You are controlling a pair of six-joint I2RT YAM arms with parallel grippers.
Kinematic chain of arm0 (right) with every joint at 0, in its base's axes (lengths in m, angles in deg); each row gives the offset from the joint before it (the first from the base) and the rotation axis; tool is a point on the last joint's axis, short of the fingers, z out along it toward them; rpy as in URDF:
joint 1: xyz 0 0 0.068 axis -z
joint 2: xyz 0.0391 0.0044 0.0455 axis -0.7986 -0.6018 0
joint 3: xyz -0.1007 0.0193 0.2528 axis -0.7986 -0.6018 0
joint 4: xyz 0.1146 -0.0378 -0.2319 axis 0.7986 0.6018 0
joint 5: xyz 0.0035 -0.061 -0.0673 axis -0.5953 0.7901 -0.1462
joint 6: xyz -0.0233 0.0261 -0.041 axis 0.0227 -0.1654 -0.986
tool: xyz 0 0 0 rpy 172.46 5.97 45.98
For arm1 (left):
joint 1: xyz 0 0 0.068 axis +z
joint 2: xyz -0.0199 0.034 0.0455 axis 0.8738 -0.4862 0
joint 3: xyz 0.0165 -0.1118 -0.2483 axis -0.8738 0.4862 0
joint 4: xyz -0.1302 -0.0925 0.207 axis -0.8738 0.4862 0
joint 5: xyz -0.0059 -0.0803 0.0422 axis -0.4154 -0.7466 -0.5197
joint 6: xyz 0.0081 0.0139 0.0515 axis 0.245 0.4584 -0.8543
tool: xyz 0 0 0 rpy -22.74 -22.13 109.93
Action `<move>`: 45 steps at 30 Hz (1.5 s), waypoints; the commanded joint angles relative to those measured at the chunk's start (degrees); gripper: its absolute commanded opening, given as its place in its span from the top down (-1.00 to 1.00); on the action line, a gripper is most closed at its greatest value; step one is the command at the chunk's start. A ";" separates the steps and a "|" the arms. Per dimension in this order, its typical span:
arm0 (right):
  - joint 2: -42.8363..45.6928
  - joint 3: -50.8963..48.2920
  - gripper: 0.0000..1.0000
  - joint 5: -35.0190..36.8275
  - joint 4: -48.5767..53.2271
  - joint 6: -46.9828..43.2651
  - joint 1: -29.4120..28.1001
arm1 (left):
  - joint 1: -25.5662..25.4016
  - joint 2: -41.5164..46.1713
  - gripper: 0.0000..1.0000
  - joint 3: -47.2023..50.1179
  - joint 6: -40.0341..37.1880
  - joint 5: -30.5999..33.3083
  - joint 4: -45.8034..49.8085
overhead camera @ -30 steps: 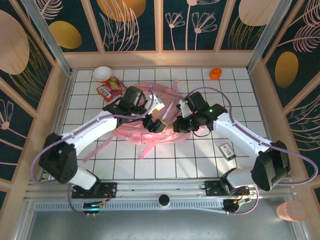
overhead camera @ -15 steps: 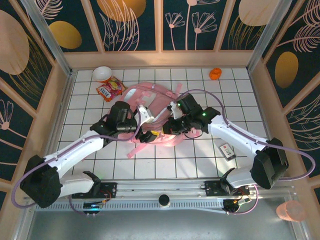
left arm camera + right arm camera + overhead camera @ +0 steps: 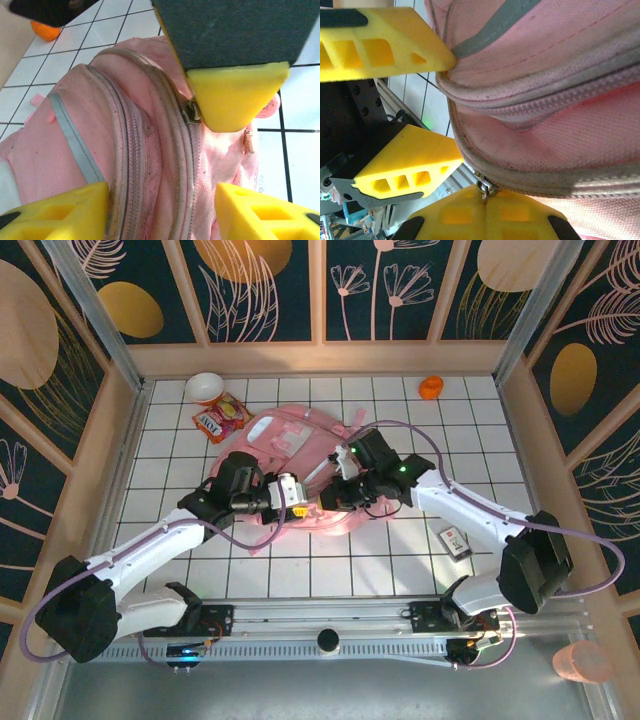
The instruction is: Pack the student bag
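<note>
The student bag [image 3: 290,440], a pink backpack with grey trim, lies in the middle of the white tiled table. My left gripper [image 3: 300,498] is at its near edge. In the left wrist view, my left gripper [image 3: 162,192] is open, its yellow fingertips [image 3: 60,210] straddling the bag's [image 3: 125,130] zip ridge. My right gripper [image 3: 338,492] is shut on the metal zipper pull [image 3: 484,189]. That pull pokes out of my right gripper [image 3: 485,200], right under the bag's [image 3: 560,125] zip seam. The left fingers [image 3: 395,45] touch the bag's folded edge from both sides.
A white bowl [image 3: 204,387] and a red snack packet [image 3: 221,420] lie at the back left. A small orange thing [image 3: 430,387] sits at the back right. A small card [image 3: 455,540] lies under the right arm. Wooden walls ring the table.
My left gripper came down to the bag's near edge and its jaws narrowed around the zip ridge. The bag settled flatter and slid left. My right gripper stayed shut and shifted slightly left.
</note>
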 commanded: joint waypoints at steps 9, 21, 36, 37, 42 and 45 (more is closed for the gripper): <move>0.02 1.84 1.00 -2.50 -3.33 -0.68 -0.15 | -2.09 -1.94 0.72 -0.67 -4.53 -0.12 -1.76; 3.96 0.33 1.00 5.37 9.62 -9.71 10.06 | -1.95 0.57 1.00 1.04 -6.39 6.12 4.31; 7.70 -5.54 1.00 8.22 -2.13 -1.75 2.00 | 3.45 1.15 1.00 0.91 -8.77 11.75 6.52; 7.40 -5.91 1.00 8.37 -3.91 -0.14 0.34 | 4.03 1.45 1.00 0.71 -9.50 12.56 7.81; 5.51 -5.15 1.00 8.96 -10.10 4.13 -4.16 | 4.48 6.39 0.27 1.48 -7.76 14.88 11.05; 3.87 -4.11 1.00 7.88 -9.78 3.00 -4.23 | 4.47 7.99 -0.19 -1.26 -4.21 8.57 14.14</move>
